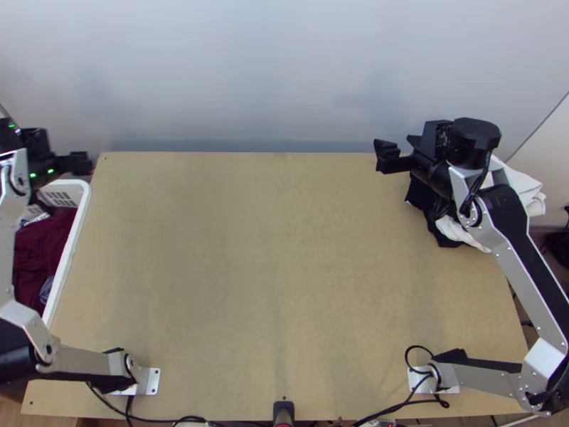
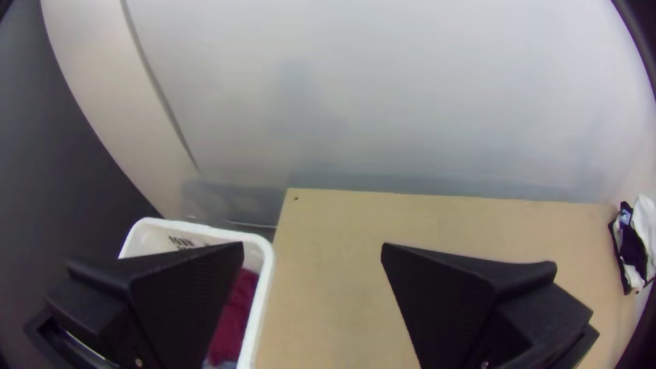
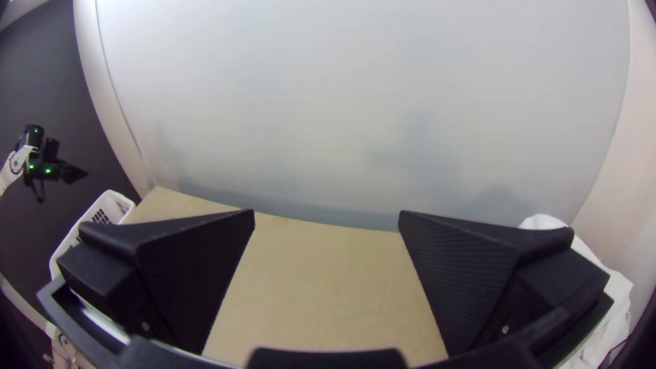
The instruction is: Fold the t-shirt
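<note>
Holding nothing, both grippers had their jaws wide: left gripper (image 2: 313, 245) with a broad gap between its pads, right gripper (image 3: 326, 212) much the same. No fabric caught in either.

Just off the left jaws, toward the robot: white basket (image 1: 74, 238) beside the worktop (image 1: 270, 270), maroon cloth (image 1: 43, 249) bunched inside, plus a bit of blue-grey cloth (image 1: 46, 288). Beside and partly under the right gripper, on its outer side: a pile, white cloth (image 1: 526, 186) and dark cloth (image 1: 444, 235) together at the worktop's edge. Couldn't tell how neatly it was folded; arm covered part of it.

T-shirt: couldn't say which cloth it was. Basket or pile, both possible.

Progress: no fold under way between the two sets of jaws. Read it as between items, either shirt done and parked on the pile, or waiting in the basket. Couldn't confirm which. If waiting, all of it was left: left jaws into the basket, pull out, spread, fold, stack. Main risk: grabbing two garments from that tangle.
</note>
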`<state>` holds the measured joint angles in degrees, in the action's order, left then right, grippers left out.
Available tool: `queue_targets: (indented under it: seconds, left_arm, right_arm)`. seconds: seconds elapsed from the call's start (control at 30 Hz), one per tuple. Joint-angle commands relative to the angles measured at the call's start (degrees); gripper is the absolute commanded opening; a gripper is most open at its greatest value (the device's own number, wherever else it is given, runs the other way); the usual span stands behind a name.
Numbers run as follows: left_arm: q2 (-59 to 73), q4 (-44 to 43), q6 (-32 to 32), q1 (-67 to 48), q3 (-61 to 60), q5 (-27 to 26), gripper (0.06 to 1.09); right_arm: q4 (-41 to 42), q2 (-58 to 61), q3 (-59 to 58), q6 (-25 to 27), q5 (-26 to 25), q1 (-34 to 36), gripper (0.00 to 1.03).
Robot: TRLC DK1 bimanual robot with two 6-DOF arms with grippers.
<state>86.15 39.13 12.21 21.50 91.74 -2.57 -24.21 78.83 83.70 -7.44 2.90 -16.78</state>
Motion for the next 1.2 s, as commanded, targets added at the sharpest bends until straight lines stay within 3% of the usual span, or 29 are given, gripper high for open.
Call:
queue_targets:
  seconds: [0.0,0.3,0.43,0.53,1.17]
  left_arm:
    - [5.5,-0.5,5.1,11.8,-0.9,-0.2,1.04]
    - [15.5,-6.2,10.0,22.0,-0.6,-0.8,1.04]
    - [23.0,-1.2,7.0,26.8,4.9,-12.0,1.03]
    - [27.8,0.2,4.6,28.7,8.3,-14.3,1.03]
    - [44.5,0.3,4.6,32.0,11.8,-14.0,1.03]
  right_arm:
    - [0.6,0.1,-1.3,0.4,-0.1,-1.3,0.98]
    - [0.3,0.5,-1.5,1.9,-0.5,-3.3,0.98]
    - [0.7,0.8,-2.4,1.9,-1.2,-3.0,0.98]
    - [1.0,1.0,-2.4,1.6,-1.2,-2.3,0.98]
    - [-0.1,0.8,-6.4,3.1,-2.5,-2.4,0.98]
